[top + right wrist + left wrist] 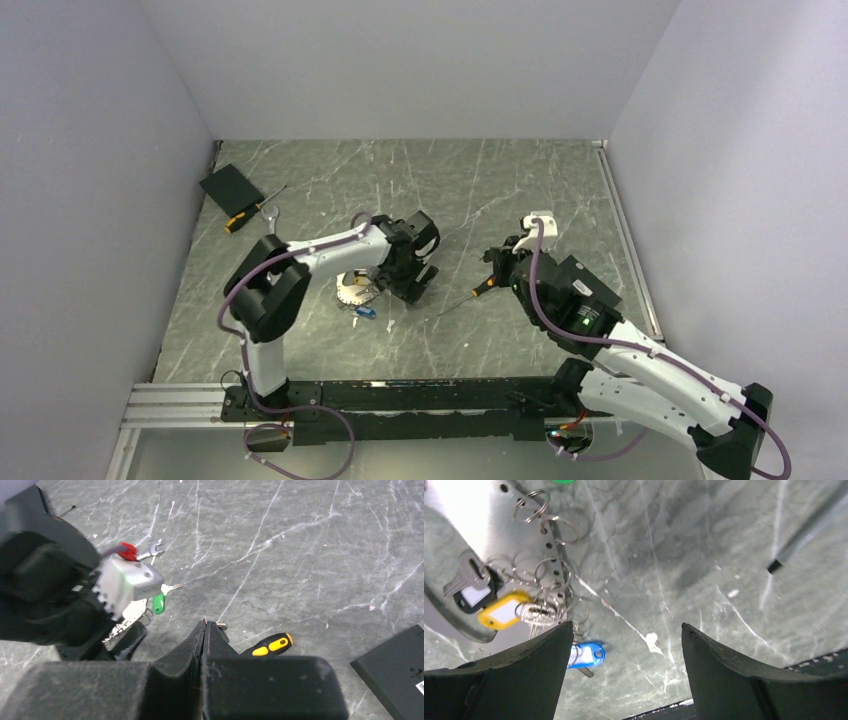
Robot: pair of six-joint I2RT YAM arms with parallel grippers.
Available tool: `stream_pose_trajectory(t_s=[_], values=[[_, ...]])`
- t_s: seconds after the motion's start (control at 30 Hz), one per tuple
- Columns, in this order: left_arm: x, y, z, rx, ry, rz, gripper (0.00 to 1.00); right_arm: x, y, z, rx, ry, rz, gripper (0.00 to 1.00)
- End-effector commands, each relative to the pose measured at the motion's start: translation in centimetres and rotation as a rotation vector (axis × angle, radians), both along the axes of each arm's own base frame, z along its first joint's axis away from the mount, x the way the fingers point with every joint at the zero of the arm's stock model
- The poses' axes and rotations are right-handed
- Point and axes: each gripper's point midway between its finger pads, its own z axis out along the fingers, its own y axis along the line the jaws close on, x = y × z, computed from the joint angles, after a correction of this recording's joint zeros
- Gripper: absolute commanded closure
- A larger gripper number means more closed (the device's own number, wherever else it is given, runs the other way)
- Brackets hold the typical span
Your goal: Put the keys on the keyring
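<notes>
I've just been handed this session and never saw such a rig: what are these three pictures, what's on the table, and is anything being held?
The left arm and right arm are robots bolted at the table's near edge, each ending in two fingers. The wide picture is from a fixed camera above and behind them; the other two come from a camera on each wrist, looking past its fingers. On the table lie the keyring, a shiny metal piece with small rings, with a black key and a yellow key on it; a blue key beside it; a green key; a screwdriver; a wrench. The left fingers are open, holding nothing. The right fingers are shut; they grip a small metal thing at their tips.
</notes>
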Motion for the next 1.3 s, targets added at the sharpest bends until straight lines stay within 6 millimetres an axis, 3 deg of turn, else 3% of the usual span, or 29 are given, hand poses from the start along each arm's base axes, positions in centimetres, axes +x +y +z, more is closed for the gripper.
stream_pose_trajectory(t_s=[0.0, 0.13, 0.23, 0.37, 0.47, 0.73, 1.27], values=[[0.2, -1.3, 4.6, -0.161, -0.093, 0.02, 0.16, 0.9, 1.0, 0.8, 0.012, -0.029, 0.004, 1.0], [0.6, -0.6, 7.4, -0.246, -0.154, 0.068, 0.18, 1.5, 2.0, 0.7, -0.003, -0.025, 0.021, 1.0], [1.9, 1.5, 8.4, -0.254, -0.23, 0.162, 0.23, 2.0, 2.6, 0.7, -0.016, -0.033, 0.028, 1.0], [2.9, 4.3, 6.6, -0.255, -0.244, 0.31, 0.38, 2.7, 3.3, 0.4, -0.038, -0.044, 0.032, 1.0], [3.4, 4.9, 5.8, -0.275, -0.246, 0.368, 0.45, 3.2, 3.9, 0.3, -0.05, -0.048, 0.04, 1.0], [5.3, 3.4, 4.4, -0.347, -0.213, 0.405, 0.56, 4.1, 5.1, -0.7, -0.085, -0.049, 0.059, 1.0], [8.2, 1.7, 1.5, -0.322, -0.21, 0.402, 0.7, 4.6, 4.7, -1.6, -0.127, -0.062, 0.037, 1.0]])
